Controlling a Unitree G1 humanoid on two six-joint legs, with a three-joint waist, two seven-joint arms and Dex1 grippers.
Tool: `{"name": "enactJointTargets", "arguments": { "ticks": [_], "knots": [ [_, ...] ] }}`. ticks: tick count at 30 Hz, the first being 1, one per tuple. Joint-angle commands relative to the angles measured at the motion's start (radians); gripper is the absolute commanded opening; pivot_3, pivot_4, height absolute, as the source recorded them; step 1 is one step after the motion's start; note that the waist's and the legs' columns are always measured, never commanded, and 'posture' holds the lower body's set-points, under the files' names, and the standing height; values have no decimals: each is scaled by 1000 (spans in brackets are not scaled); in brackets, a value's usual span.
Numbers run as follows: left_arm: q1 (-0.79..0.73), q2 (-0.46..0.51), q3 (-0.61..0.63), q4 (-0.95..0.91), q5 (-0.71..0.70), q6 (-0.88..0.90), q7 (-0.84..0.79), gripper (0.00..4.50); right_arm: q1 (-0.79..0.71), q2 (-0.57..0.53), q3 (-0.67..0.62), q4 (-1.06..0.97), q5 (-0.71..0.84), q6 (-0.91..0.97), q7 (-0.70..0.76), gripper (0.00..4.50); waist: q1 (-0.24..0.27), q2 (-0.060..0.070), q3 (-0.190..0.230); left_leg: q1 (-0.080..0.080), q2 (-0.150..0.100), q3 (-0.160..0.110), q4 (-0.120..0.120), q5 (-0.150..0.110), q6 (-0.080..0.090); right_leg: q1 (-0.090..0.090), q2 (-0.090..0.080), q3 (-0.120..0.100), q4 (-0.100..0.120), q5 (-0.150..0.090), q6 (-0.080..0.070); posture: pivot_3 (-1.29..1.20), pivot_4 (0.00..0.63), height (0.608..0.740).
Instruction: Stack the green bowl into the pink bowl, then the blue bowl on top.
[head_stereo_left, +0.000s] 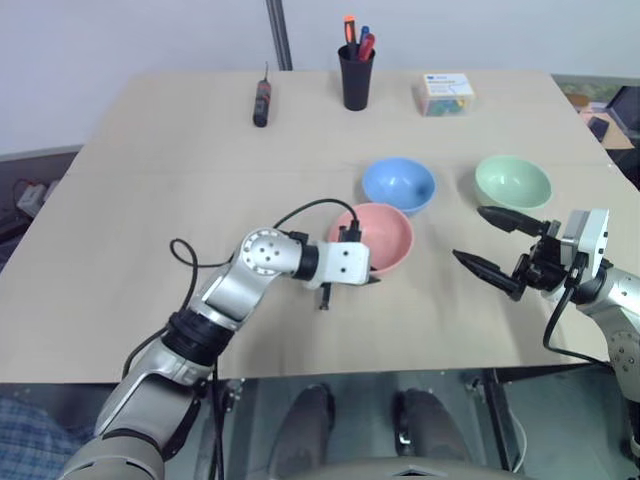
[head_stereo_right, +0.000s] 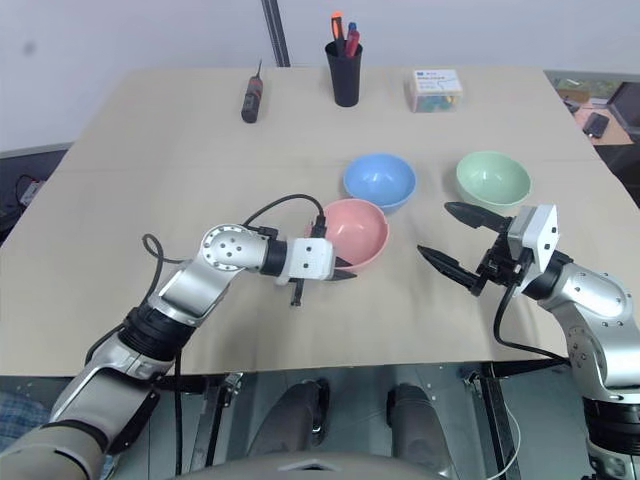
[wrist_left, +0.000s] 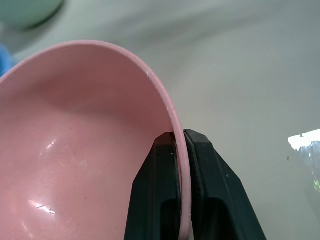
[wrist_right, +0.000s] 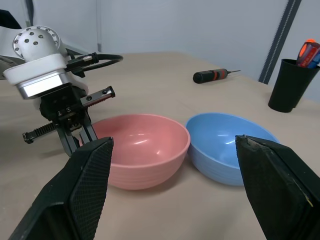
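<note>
the left gripper (wrist_left: 179, 145) is pinched on the near-left rim of the pink bowl (head_stereo_left: 385, 235), one finger inside the wall and one outside, with the bowl resting near the table's (head_stereo_left: 150, 200) middle. the blue bowl (head_stereo_left: 398, 183) sits just beyond it, almost touching, and the green bowl (head_stereo_left: 512, 180) lies to the right, apart from both. the right gripper (head_stereo_left: 500, 245) hovers with its fingers spread wide, empty, just near of the green bowl. these bowls look like thin, smooth, light plastic: stiff enough for a rim pinch, but probably slick and apt to tip or skid when nudged. the rim is the sensible hold, one finger in and one out; being the same size, they should nest if lowered level. at the far edge stand a black cup (head_stereo_left: 356, 78) of pens, a screwdriver (head_stereo_left: 262, 100) and a small box (head_stereo_left: 446, 93) whose label is too small to read.
</note>
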Motion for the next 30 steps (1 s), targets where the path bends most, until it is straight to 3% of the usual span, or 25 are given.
{"name": "enactJointTargets", "arguments": {
  "ticks": [1,3,12,22,30],
  "knots": [
    [-18,-3,7,-5,-1,-26,-12,44,-1,-1,-20,-20,5,-20,-3,4114,1,0,0,0,0,0,0,0,0,0,0,0,0,0,0,0,150,740],
    [-18,-6,6,-6,-7,-33,-22,44,-2,1,-16,-20,3,-19,-4,4114,2,0,0,0,0,0,0,0,0,0,0,0,0,0,0,0,150,740],
    [-38,-35,46,-39,-50,-28,-24,3109,-23,4,-5,-11,4,-4,-5,4114,3,0,0,0,0,0,0,0,0,0,0,0,0,0,0,0,150,740],
    [54,-4,222,-161,-288,71,-44,3109,-59,-5,7,23,-9,-5,10,4114,1,0,0,0,0,0,0,0,0,0,0,0,0,0,0,0,150,740],
    [173,44,474,-242,-507,180,30,3109,-197,-68,61,219,-219,-21,-72,4114,0,0,0,0,0,0,1,0,0,0,0,0,0,0,0,0,150,740]
  ]
}}
